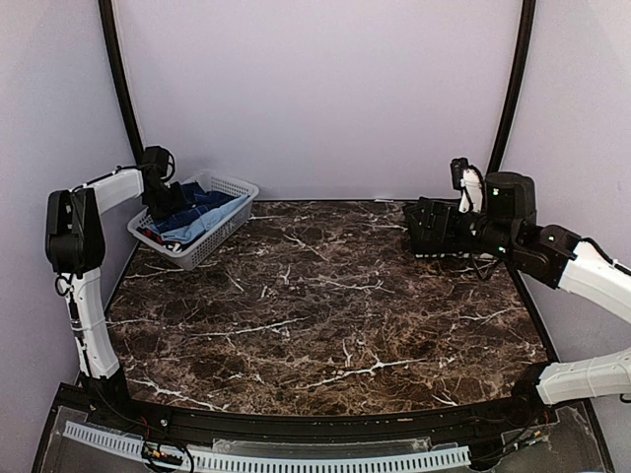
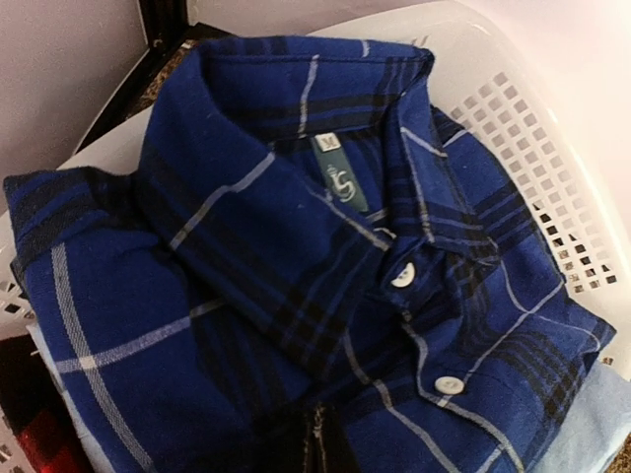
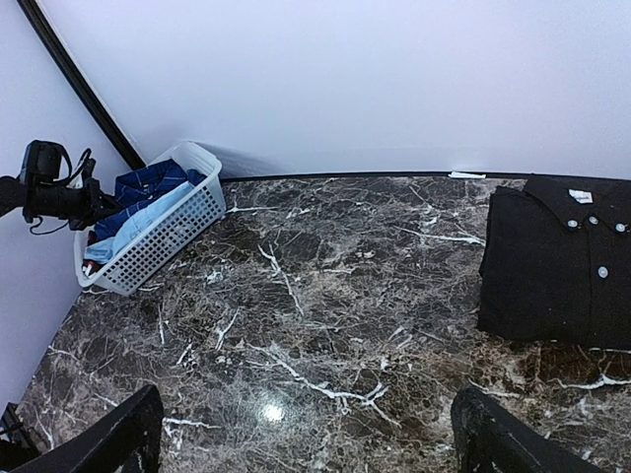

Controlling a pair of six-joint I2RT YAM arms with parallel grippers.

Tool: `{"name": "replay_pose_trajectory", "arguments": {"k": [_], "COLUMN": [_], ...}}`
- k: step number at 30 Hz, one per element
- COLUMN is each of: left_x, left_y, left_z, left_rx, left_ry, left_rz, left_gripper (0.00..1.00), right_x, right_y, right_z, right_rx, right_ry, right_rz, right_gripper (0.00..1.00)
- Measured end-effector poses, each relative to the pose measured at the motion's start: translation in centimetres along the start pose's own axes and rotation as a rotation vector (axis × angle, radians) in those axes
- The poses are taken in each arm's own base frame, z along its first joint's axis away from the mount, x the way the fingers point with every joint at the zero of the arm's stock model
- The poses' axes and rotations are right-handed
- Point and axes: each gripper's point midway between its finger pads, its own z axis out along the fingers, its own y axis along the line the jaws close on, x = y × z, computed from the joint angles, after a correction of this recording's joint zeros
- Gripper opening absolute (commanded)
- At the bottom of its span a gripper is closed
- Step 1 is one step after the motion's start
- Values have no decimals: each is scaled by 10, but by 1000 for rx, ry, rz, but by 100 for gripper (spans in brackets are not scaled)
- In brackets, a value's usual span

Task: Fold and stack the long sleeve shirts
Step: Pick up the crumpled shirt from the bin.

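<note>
The royal-blue-and-navy plaid button-up shirt [image 2: 246,296], folded with its collar and two white buttons facing up, lies on top of the pile inside the white plastic lattice basket [image 1: 215,242] at the far left corner of the dark brown marble-patterned table [image 1: 325,315]. A pale blue cloth [image 3: 148,219] shows beneath it. The left gripper [image 2: 315,439] reaches down into the basket, its dark fingers drawn almost together on a fold of the plaid cloth at the near edge of the shirt. The plain black button-up shirt [image 3: 557,266] lies folded flat on the table at the far right, well apart from the basket. The right gripper [image 3: 306,419] hangs above the table near the black shirt, its fingers spread wide and holding nothing.
</note>
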Motion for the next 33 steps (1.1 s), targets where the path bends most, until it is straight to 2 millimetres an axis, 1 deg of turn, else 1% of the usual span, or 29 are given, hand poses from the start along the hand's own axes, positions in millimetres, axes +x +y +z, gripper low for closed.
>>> {"name": "replay_pose_trajectory", "arguments": {"k": [5, 7, 10, 11, 13, 14, 15, 17, 19, 20, 21, 23, 25, 26, 28, 29, 30, 33], "left_x": [-7, -11, -21, -26, -34, -38, -40, -44, -45, -44, -41, -32, -22, -15, -1, 6, 13, 31], "left_y": [-17, -25, -48, -59, -84, -100, -111, -134, -156, -163, -172, -184, -194, -198, -205, -208, -211, -224], "left_z": [-10, -18, -44, -57, -89, -111, -130, -171, -224, -245, -272, -316, -352, -369, -396, -406, -414, -430], "left_rx": [66, 93, 158, 186, 249, 290, 320, 394, 491, 530, 585, 677, 761, 805, 889, 926, 959, 1042], "left_ry": [-10, -23, -79, -109, -176, -220, -252, -330, -421, -451, -492, -551, -596, -613, -634, -637, -634, -616], "left_rz": [31, 51, 103, 125, 176, 210, 233, 279, 330, 348, 370, 410, 443, 458, 482, 494, 503, 523], "left_gripper": [0, 0, 0, 0, 0, 0, 0, 0, 0, 0, 0, 0, 0, 0, 0, 0, 0, 0], "right_x": [0, 1, 1, 1, 2, 2, 2, 2, 2, 1, 1, -2, -6, -8, -13, -16, -18, -22], "right_y": [0, 1, 1, 1, 2, 2, 2, 2, 3, 3, 3, 4, 5, 6, 7, 7, 8, 9], "right_z": [0, 0, 1, 1, 1, 2, 2, 3, 3, 4, 3, 3, 3, 3, 1, 1, 0, 0], "right_rx": [-1, -3, -7, -8, -10, -11, -12, -13, -13, -13, -13, -14, -15, -16, -17, -18, -18, -20], "right_ry": [0, 3, 6, 6, 7, 8, 9, 8, 8, 6, 5, -1, -10, -15, -27, -33, -40, -48], "right_rz": [0, 0, 0, 0, 0, 0, -1, -2, -6, -10, -17, -24, -31, -36, -42, -43, -44, -47], "right_gripper": [99, 99, 99, 99, 99, 99, 99, 99, 99, 99, 99, 99, 99, 99, 99, 99, 99, 99]}}
